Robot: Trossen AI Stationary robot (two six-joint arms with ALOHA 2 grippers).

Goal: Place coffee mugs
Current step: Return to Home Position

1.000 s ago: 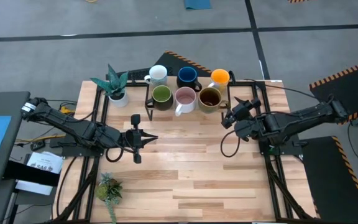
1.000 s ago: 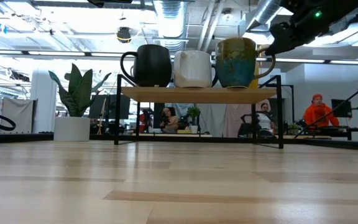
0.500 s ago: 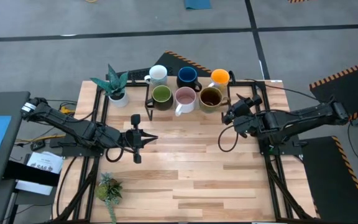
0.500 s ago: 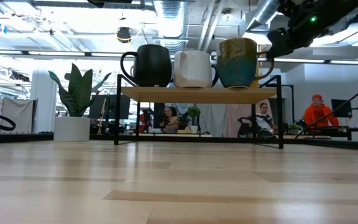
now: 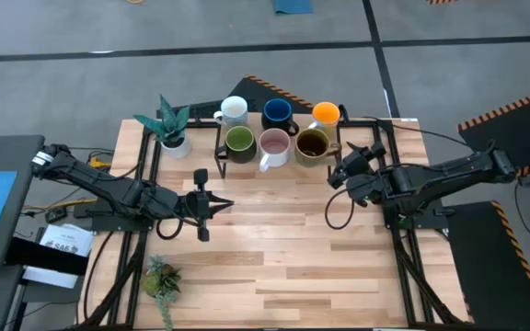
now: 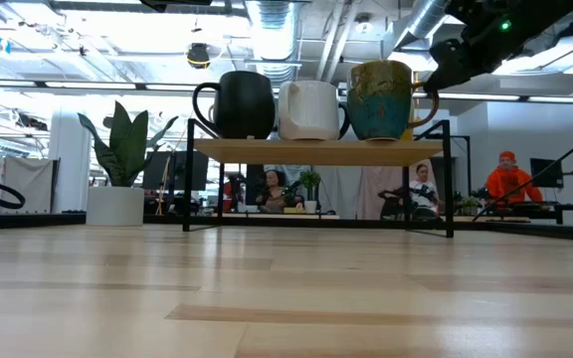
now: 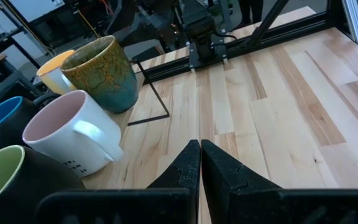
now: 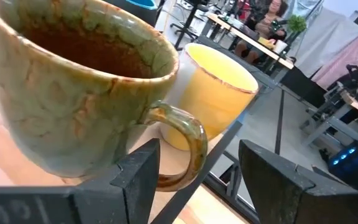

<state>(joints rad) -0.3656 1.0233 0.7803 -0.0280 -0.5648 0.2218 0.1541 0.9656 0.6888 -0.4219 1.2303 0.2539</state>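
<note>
Six mugs stand on a raised wooden shelf (image 5: 294, 164) at the table's far side. White (image 5: 234, 110), dark blue (image 5: 277, 114) and orange (image 5: 325, 114) are in the back row. Olive green (image 5: 239, 141), pink (image 5: 273, 143) and brown (image 5: 311, 143) are in the front row. My right gripper (image 5: 340, 171) is open, just right of the brown mug. In the right wrist view its fingers (image 8: 143, 169) stand on either side of that mug's handle (image 8: 188, 140); I cannot tell whether they touch it. My left gripper (image 5: 219, 206) is shut and hovers over the table's middle.
A potted plant with pointed leaves (image 5: 169, 125) stands left of the shelf, and a small spiky plant (image 5: 161, 279) lies near the table's near left corner. The shelf's black frame (image 6: 450, 179) stands on thin legs. Bare wood (image 5: 283, 257) stretches across the near half.
My right gripper has edged slightly toward the brown mug and drawn back about as far, staying open beside the handle. The mugs have kept their places.
</note>
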